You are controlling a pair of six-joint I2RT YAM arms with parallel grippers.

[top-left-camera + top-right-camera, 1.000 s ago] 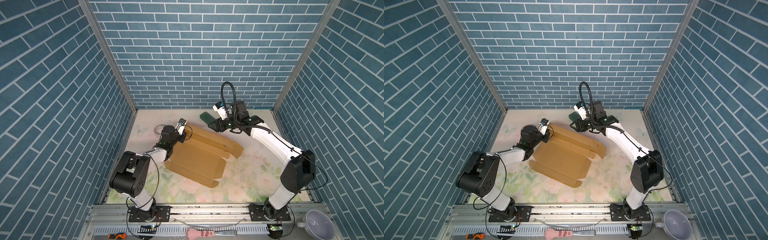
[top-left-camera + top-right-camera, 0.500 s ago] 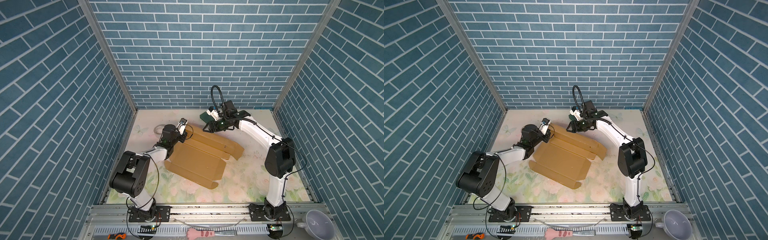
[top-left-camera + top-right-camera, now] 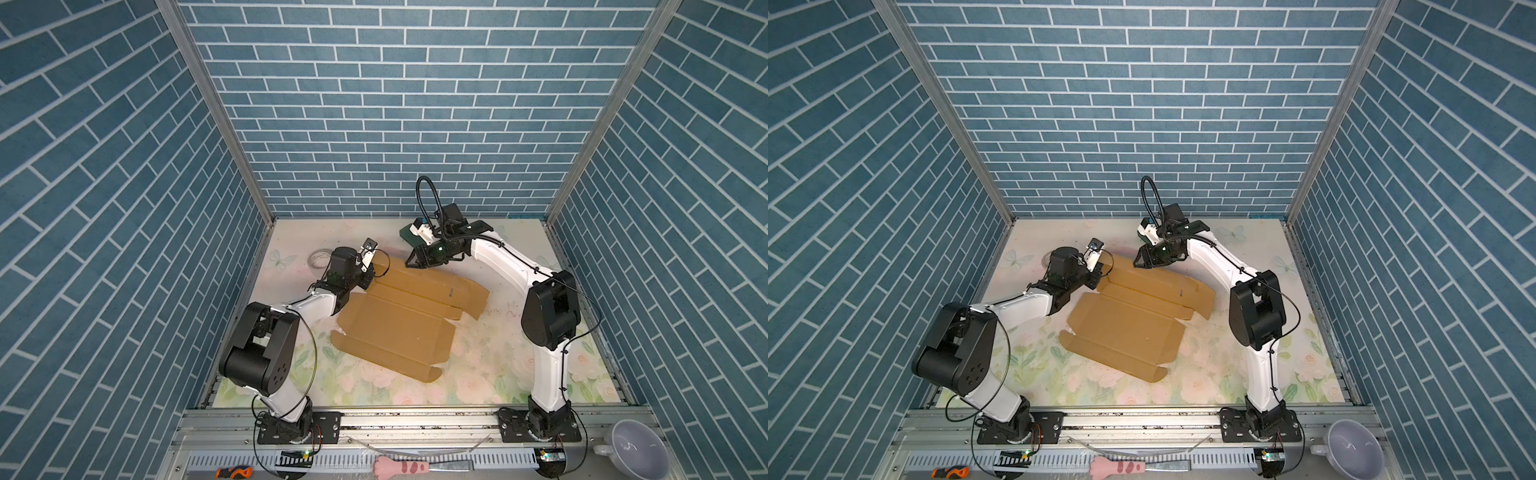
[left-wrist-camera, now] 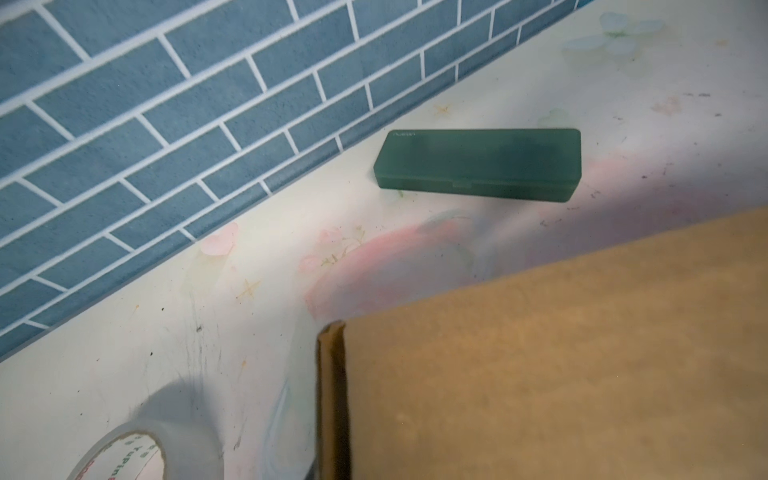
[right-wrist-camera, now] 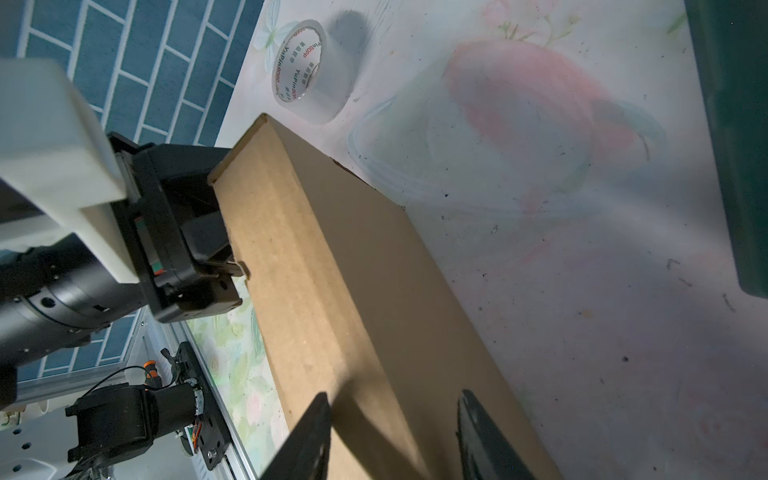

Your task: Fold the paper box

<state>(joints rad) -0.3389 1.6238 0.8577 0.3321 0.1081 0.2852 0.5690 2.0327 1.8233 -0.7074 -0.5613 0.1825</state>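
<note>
The paper box point(image 3: 395, 328) point(image 3: 1125, 328) is a brown die-cut cardboard sheet, lying mostly flat on the floral table. Its far panel point(image 5: 332, 270) point(image 4: 540, 353) is lifted at the left end. My left gripper point(image 3: 371, 277) point(image 3: 1098, 276) point(image 5: 226, 262) is at that end, its fingers close together on a small tab of the cardboard edge. My right gripper point(image 3: 409, 262) point(image 3: 1138, 262) point(image 5: 395, 436) hovers open just above the far panel, nothing clamped. The left wrist view shows the cardboard, the green case and the tape roll, but no fingers.
A dark green flat case point(image 4: 478, 164) point(image 3: 409, 236) lies by the back wall behind the right gripper. A clear tape roll point(image 5: 305, 70) point(image 3: 319, 258) sits near the left gripper. On the front rail lie a screwdriver point(image 3: 232, 472), a pink paw-shaped tool point(image 3: 401, 466) and a grey cup point(image 3: 633, 451).
My right arm has moved down, its gripper still near the green case. The left arm has stayed in place.
</note>
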